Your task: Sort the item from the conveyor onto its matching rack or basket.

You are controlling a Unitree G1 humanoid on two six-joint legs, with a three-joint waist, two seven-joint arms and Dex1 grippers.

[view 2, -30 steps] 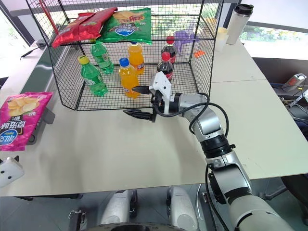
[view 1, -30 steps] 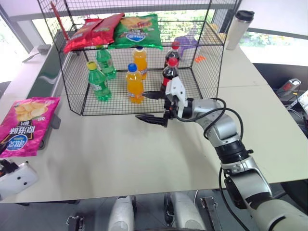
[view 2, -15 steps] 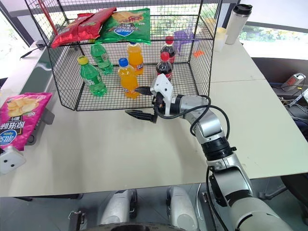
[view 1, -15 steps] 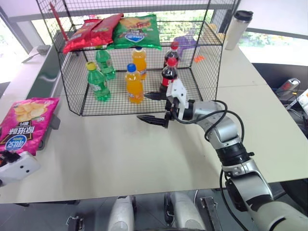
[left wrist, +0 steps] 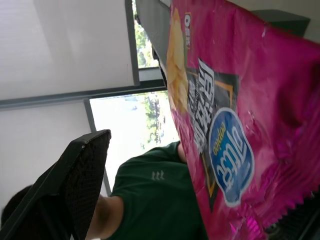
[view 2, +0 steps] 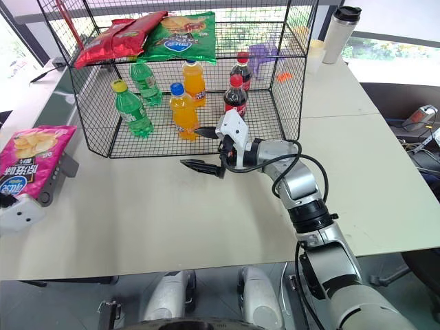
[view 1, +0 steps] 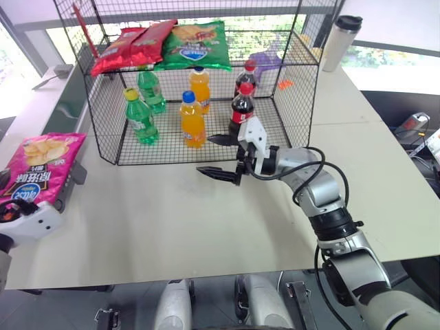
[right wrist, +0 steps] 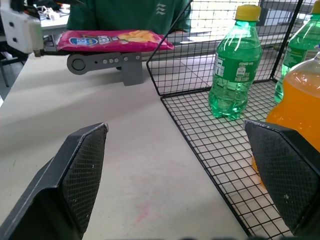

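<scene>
The item, a magenta-pink crisps bag (view 1: 42,165), lies on the near end of the conveyor (view 1: 67,110) at the far left. My left gripper (view 1: 16,207) is at the bag's near edge. In the left wrist view its fingers (left wrist: 80,190) stand open, with the bag (left wrist: 235,125) close in front between them; I cannot tell whether they touch it. My right gripper (view 1: 205,155) hangs open and empty over the table, pointing left just in front of the black wire rack (view 1: 302,89).
The rack's upper shelf holds red bags (view 1: 130,45) and a green bag (view 1: 196,45); its floor holds green (view 1: 141,117), orange (view 1: 192,120) and cola (view 1: 240,106) bottles. A steel tumbler (view 1: 342,41) stands at the back right. A person in a green shirt (right wrist: 130,12) is behind the conveyor.
My left gripper has risen and moved forward to the bag's near end. The right arm has stayed where it was.
</scene>
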